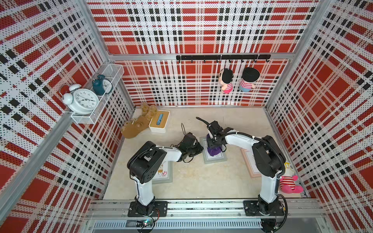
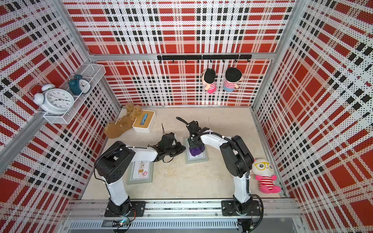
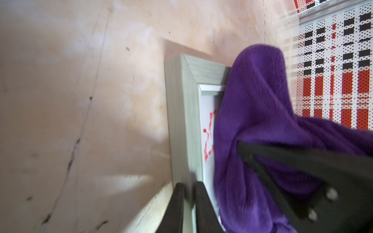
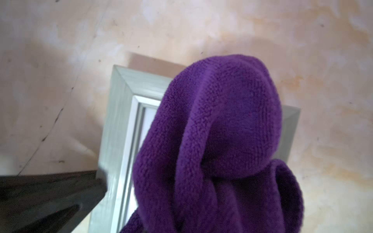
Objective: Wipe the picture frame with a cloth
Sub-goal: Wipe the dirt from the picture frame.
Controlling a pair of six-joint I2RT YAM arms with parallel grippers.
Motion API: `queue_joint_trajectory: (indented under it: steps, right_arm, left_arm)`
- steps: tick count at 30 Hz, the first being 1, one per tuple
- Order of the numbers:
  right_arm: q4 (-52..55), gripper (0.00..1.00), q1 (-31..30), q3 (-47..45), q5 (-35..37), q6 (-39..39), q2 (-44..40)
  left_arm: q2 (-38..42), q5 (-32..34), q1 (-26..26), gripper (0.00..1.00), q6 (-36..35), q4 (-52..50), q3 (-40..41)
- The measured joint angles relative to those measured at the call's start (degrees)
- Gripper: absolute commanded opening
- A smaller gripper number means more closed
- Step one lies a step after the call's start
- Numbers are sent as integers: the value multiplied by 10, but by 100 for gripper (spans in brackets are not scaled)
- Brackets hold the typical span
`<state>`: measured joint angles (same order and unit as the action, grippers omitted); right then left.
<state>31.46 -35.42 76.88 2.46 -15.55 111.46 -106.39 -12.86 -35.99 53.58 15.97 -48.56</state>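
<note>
Contents by kind: three picture frames point(image 1: 215, 160) point(image 1: 163, 175) point(image 1: 248, 161), two grey and one pink; one purple cloth point(image 1: 214, 151); two robot arms point(image 1: 171, 154) point(image 1: 240, 141); two alarm clocks point(image 1: 83, 100) point(image 1: 102, 85) plainly seen, one white, one teal; four plush toys point(image 1: 226, 80) point(image 1: 248, 79) point(image 1: 288, 179) point(image 1: 137, 126), two hanging, one pink-and-white, one brown; one box point(image 1: 158, 130) with a wooden lid; one wire shelf point(image 1: 113, 68); one hook rail point(image 1: 222, 57)
</note>
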Motion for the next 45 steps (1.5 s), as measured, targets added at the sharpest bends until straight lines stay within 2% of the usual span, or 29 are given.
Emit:
queue_joint_trajectory:
  steps: [4, 10, 18, 21, 25, 29, 32, 34, 40, 42, 45]
  right_arm:
    - [6, 0, -20, 20, -14, 5, 12]
    - [50, 0, -21, 80, 35, -18, 50]
    - [-22, 0, -50, -41, 31, 7, -20]
    - [-29, 0, -50, -47, 29, 3, -25]
    - [37, 0, -47, 41, 37, -6, 28]
    - [120, 0, -31, 198, 58, -18, 124]
    - [137, 0, -27, 240, 61, -23, 150]
    - [119, 0, -27, 216, 60, -25, 137]
    - [16, 0, -28, 38, 19, -22, 33]
    - [13, 0, -30, 21, 12, -21, 20]
    - [49, 0, -30, 72, 13, -21, 50]
  left_arm:
    - [0, 0, 0, 14, 2, 0, 0]
    - [0, 0, 0, 13, 4, 0, 0]
    - [0, 0, 0, 12, 9, 12, 6]
    - [0, 0, 0, 12, 12, 20, 10]
    - [0, 1, 1, 12, 14, 27, 14]
    - [0, 5, 1, 12, 15, 36, 17]
    - [-2, 15, 4, 12, 16, 42, 19]
    - [-2, 16, 4, 12, 16, 43, 20]
    - [-2, 15, 4, 11, 17, 47, 20]
    - [-3, 15, 4, 12, 17, 49, 20]
    - [-3, 15, 4, 12, 17, 50, 20]
